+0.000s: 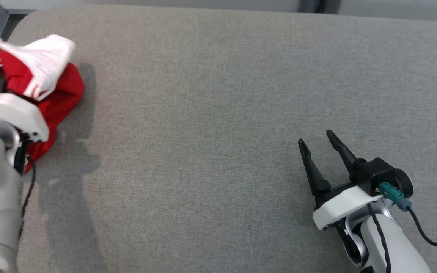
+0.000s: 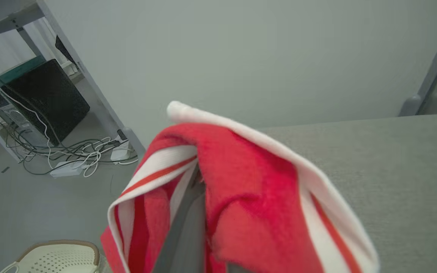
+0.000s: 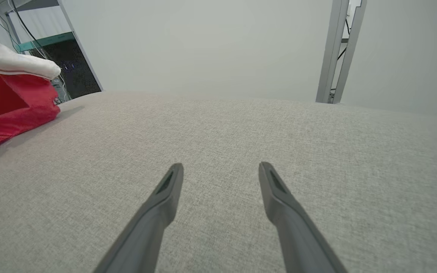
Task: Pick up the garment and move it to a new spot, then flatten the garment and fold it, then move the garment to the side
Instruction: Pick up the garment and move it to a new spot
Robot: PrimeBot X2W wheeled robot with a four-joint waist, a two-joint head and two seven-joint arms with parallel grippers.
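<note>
We see the red and white garment (image 1: 51, 76) bunched at the far left corner of the grey cloth-covered desk (image 1: 218, 94), red part lying on the top, white part pulled up over it. The left gripper (image 2: 197, 185) is clenched on the garment, one dark finger (image 2: 184, 235) running into the folds, tip buried in cloth. The right gripper (image 1: 314, 137) is at the near right side of the desk, jaws released and spread wide, well apart from the garment; we also note a pale basket (image 2: 51, 254) and cables (image 2: 78, 159) on the floor
</note>
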